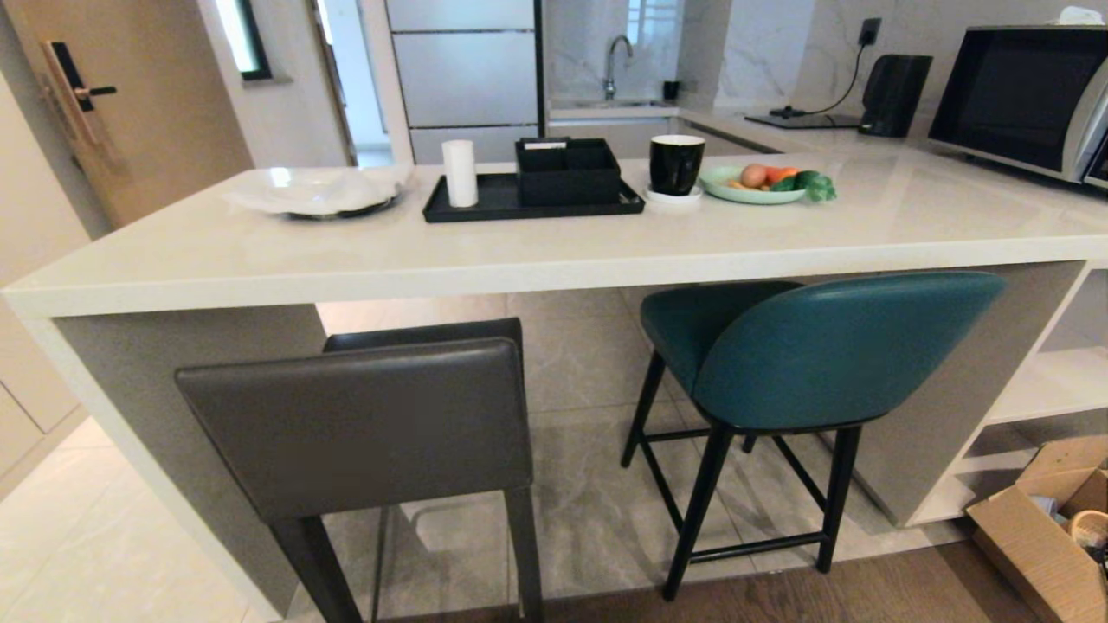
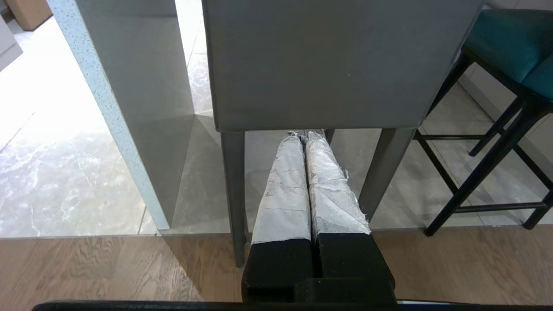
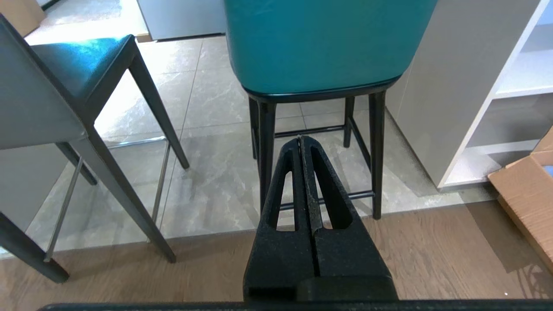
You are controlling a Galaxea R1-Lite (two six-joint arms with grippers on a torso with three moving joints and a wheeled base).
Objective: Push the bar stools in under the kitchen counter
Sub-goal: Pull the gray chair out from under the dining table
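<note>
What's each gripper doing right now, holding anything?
Left gripper: closed, empty, just behind the dark-grey stool.
Right gripper: closed, empty, pointing at the teal stool.

text: none readable | labels: none | view perhaps too coarse for print

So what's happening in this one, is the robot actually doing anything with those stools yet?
Not visibly. The robot faces the kitchen counter with both bar stools in front of it. The dark-grey stool sits further out on the left; the teal stool is partly under the top. The left gripper is shut and points at the grey stool's back, the right gripper is shut behind the teal one. Whether either touches its stool is unclear.
</note>
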